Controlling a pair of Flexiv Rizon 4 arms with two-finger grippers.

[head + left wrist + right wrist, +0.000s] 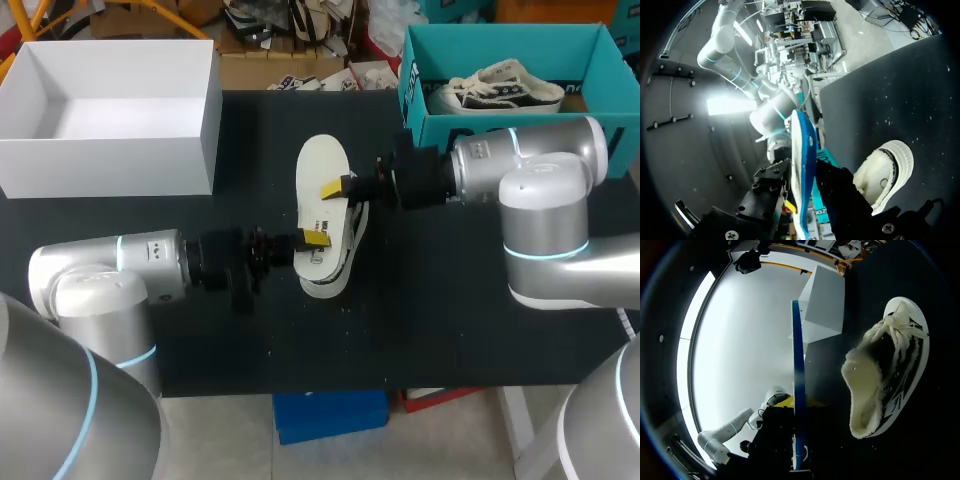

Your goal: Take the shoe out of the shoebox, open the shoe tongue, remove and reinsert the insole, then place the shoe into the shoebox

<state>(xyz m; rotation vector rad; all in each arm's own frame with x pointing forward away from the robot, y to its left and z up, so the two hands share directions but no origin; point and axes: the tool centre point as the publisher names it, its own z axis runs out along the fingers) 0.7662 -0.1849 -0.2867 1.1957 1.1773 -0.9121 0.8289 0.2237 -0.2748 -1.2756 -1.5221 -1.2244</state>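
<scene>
Head view: on the matte black bench [480, 330], a pale sneaker shoe [332, 280] stands on its sole near the middle. A flat, smooth, off-white oval insole [322, 175] is held just above it. The left arm comes in low and level from the left, and the left claw [310, 240] is opening at the insole's near end. The right arm lies level from the right, and the right claw [338, 186] pinches the insole's side edge. A rigid open white box [110, 165] stands at the far left. A teal box [440, 130] at the far right holds a second shoe [500, 90].

Left wrist view: the insole [802, 165] shows edge-on, thin and blue-backed. It is between the left claw [801, 210]'s black fingers. The shoe [885, 172] with its fuzzy cream lining rests beside it on the bench [900, 90].

Right wrist view: the insole [797, 390] is a thin blue blade running out from the right claw [797, 450], which grasps it. Beside it the shoe [885, 370] lies laced, with a fleecy collar. The white box [825, 300] stands beyond.
</scene>
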